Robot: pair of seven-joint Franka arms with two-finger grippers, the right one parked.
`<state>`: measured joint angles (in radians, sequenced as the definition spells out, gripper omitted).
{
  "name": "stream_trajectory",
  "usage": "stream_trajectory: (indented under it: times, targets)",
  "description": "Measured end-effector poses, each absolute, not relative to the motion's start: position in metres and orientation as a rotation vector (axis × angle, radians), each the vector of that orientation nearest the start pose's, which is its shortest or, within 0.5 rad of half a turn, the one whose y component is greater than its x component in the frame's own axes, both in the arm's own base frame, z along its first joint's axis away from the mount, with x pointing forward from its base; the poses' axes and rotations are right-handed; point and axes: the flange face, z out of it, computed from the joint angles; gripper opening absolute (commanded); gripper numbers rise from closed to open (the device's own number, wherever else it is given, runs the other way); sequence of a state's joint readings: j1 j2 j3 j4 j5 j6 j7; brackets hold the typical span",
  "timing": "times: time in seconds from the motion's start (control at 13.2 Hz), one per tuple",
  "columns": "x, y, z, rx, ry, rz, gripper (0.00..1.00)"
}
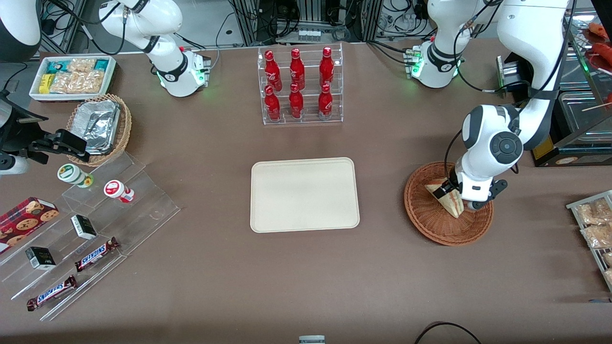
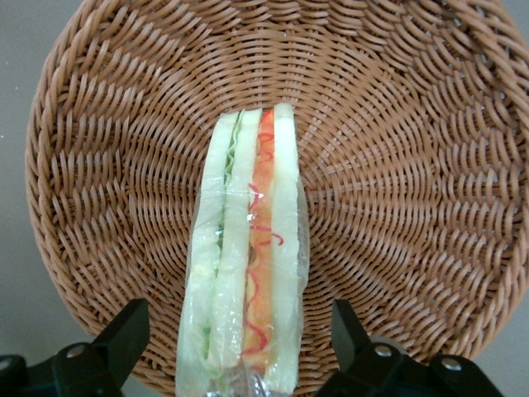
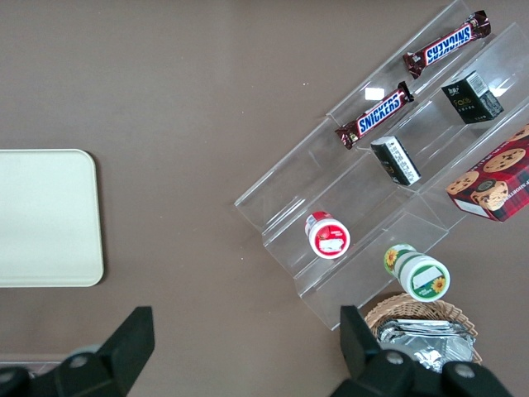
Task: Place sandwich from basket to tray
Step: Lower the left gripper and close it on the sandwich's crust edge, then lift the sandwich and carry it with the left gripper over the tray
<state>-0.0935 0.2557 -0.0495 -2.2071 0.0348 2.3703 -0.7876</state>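
The sandwich (image 1: 447, 197) is a wrapped wedge standing on edge in the round reddish-brown basket (image 1: 437, 225), toward the working arm's end of the table. In the left wrist view its red, orange and green filling stripes face the camera (image 2: 248, 248), with the basket weave (image 2: 397, 165) around it. My left gripper (image 1: 458, 198) is lowered into the basket, open (image 2: 238, 321), with one finger on each side of the sandwich and a gap at each finger. The cream tray (image 1: 304, 194) lies flat at mid-table, beside the basket; its corner shows in the right wrist view (image 3: 45, 215).
A clear rack of red bottles (image 1: 300, 86) stands farther from the camera than the tray. A stepped acrylic stand with snacks (image 1: 86, 229), a tan basket of foil trays (image 1: 98, 126) and a white snack box (image 1: 71, 76) lie toward the parked arm's end. A snack rack (image 1: 595, 224) sits beside the basket.
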Motion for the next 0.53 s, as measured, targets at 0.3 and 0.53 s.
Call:
stream_trajectory:
  times: [0.3, 0.53]
  targets:
    - [0.5365, -0.0769, 0.2537, -2.939, -0.941, 0.127, 0.00]
    - [0.5364, -0.0768, 0.2570, -2.936, -0.941, 0.132, 0.00]
